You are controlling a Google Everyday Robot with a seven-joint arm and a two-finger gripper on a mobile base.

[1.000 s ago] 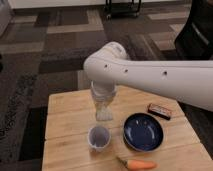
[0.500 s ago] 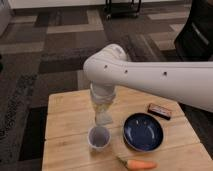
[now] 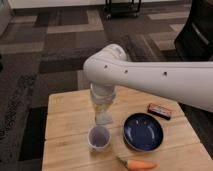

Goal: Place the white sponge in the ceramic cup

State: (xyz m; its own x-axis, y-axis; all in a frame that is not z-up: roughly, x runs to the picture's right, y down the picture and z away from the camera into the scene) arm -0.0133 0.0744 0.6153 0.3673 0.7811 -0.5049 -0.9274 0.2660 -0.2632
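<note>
A smooth white robot arm reaches in from the right over a pale wooden desk (image 3: 65,130). Its tool (image 3: 103,111), centre frame, is pressed together on the soft off-white block of the white sponge (image 3: 104,119), just above the round ceramic cup (image 3: 99,137) and at the same height as a moment earlier. To the right are a glossy dark blue plate (image 3: 144,131), a dark flat bar (image 3: 160,110) and an orange carrot (image 3: 137,164).

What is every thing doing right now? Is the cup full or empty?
gripper: shut on the white sponge, just above and behind the ceramic cup.
white sponge: held in the gripper, not yet in the cup.
ceramic cup: upright, empty.
blue plate: right way up, empty.
carrot: lying on its side.
dark bar: lying flat.
</note>
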